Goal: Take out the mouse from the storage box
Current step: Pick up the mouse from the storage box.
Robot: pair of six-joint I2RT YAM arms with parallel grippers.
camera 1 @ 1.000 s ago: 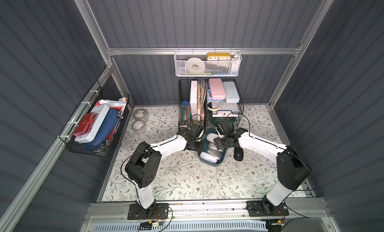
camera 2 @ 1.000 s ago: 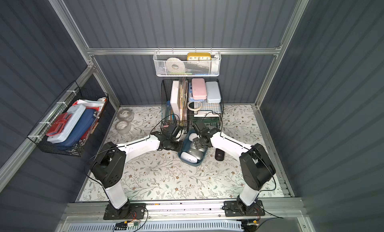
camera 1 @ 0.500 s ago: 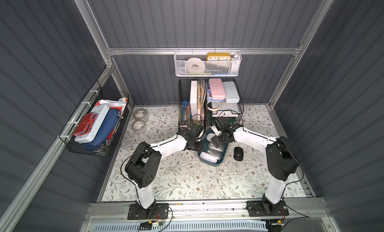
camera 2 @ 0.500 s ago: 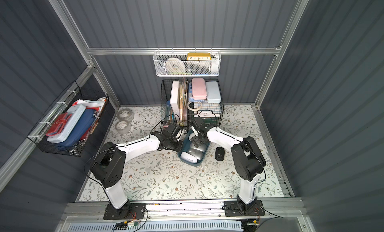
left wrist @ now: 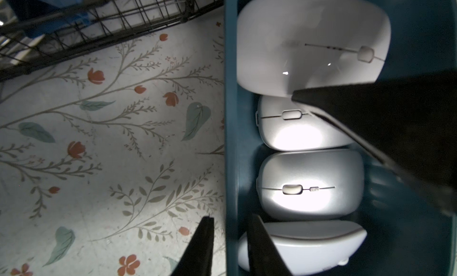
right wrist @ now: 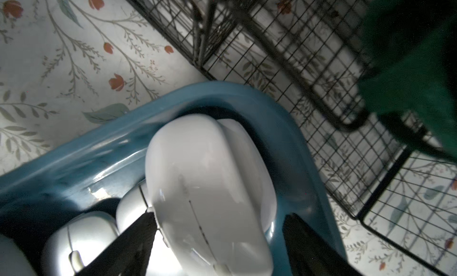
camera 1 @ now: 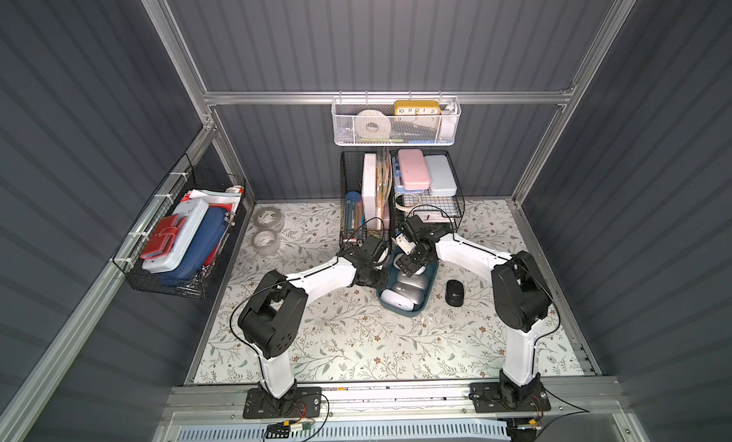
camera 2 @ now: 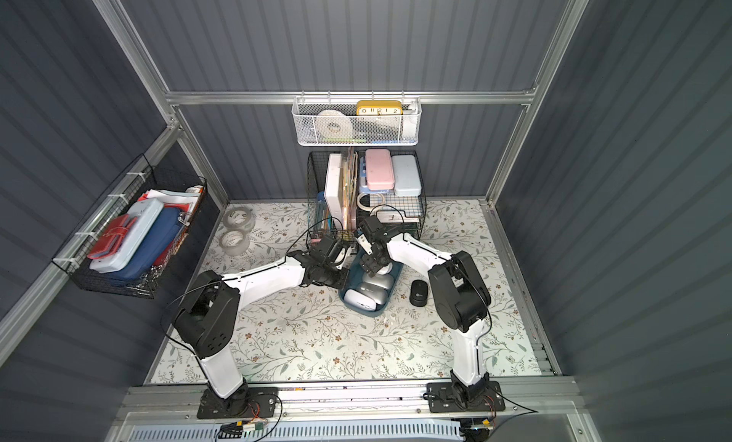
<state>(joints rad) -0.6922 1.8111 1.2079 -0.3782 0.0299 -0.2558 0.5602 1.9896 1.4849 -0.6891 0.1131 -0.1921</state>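
The teal storage box [camera 1: 400, 310] [camera 2: 366, 311] lies mid-table with several white and silver mice in a row. My right gripper [right wrist: 220, 216] [camera 1: 410, 262] is open, and its fingers stand on either side of the white mouse [right wrist: 210, 188] [left wrist: 309, 40] at the box's far end. Teal shows between that mouse and one finger. My left gripper [left wrist: 231, 216] [camera 1: 381, 278] straddles the box's long wall [left wrist: 231, 114]. It is open a little, one fingertip [left wrist: 207, 227] outside and the other inside, neither pressing the wall. Two silver mice [left wrist: 301, 131] [left wrist: 309, 185] lie in front of the white one.
A black mouse [camera 1: 454, 292] [camera 2: 418, 292] lies on the mat right of the box. Black wire organisers [camera 1: 364, 206] [camera 1: 429, 198] stand just behind the box. Two tape rolls [camera 1: 267, 218] sit at the back left. A wall basket [camera 1: 178, 238] hangs left, a white one [camera 1: 396, 123] at the back.
The right arm's elbow has swung up and inward while its gripper stays over the box's far end, jaws wider. The left jaws have parted slightly from the box wall.
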